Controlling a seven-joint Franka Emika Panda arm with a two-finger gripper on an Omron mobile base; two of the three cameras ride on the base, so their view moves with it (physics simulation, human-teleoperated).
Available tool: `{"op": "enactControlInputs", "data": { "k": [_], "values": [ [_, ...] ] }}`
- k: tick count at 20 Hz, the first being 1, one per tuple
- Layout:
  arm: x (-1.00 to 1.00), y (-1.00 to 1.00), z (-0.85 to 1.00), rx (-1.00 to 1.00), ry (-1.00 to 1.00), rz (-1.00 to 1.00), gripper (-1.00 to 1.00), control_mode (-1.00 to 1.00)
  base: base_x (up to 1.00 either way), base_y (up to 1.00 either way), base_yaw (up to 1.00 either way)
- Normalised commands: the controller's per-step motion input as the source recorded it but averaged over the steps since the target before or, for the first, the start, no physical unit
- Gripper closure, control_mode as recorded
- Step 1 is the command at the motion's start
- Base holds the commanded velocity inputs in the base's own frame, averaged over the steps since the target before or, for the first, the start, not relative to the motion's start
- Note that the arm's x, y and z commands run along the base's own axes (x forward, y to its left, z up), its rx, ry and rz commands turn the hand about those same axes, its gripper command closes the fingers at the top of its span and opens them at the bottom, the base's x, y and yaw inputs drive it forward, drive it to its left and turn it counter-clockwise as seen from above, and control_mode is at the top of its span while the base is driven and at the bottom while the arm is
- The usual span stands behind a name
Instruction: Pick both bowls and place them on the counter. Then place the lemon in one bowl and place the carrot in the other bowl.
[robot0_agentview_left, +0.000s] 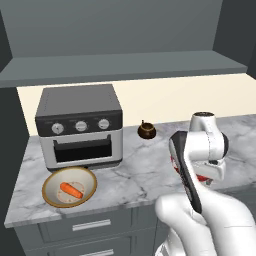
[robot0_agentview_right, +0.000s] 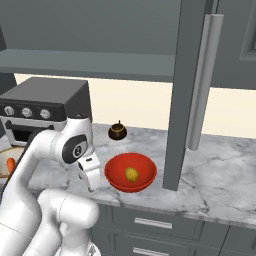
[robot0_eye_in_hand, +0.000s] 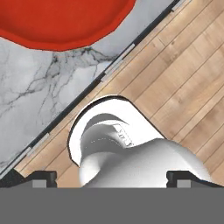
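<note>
On the marble counter (robot0_agentview_left: 145, 170), the cream bowl with a tan rim (robot0_agentview_left: 52, 192) stands at the front left, and the orange carrot (robot0_agentview_left: 71, 190) lies inside it. The glossy red bowl (robot0_agentview_right: 142, 182) stands near the counter's front edge with the yellow lemon (robot0_agentview_right: 131, 174) in its middle. My gripper (robot0_agentview_right: 92, 184) hangs just left of the red bowl and points down past the counter edge. In the hand view the gripper (robot0_eye_in_hand: 111, 178) is open, its fingertips (robot0_eye_in_hand: 43, 177) wide apart and holding nothing, with the red bowl (robot0_eye_in_hand: 65, 22) at the top.
A grey toaster oven (robot0_agentview_left: 80, 130) stands behind the cream bowl. A small dark knobbed pot (robot0_agentview_left: 146, 130) sits by the back wall. A tall grey cabinet panel with a long handle (robot0_agentview_right: 202, 80) rises right of the red bowl. Grey drawers (robot0_agentview_left: 90, 226) and wood floor (robot0_eye_in_hand: 183, 87) lie below.
</note>
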Motion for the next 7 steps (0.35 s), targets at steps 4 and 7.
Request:
{"op": "enactControlInputs", "data": {
  "k": [4,7],
  "values": [
    [-0.39,0.06,0.0,0.0,-0.1,0.04,-1.0,-1.0,0.0,0.0,0.0],
    [-0.35,0.11,0.0,0.0,-0.06,0.05,-1.0,-1.0,0.0,0.0,0.0]
  ]
}}
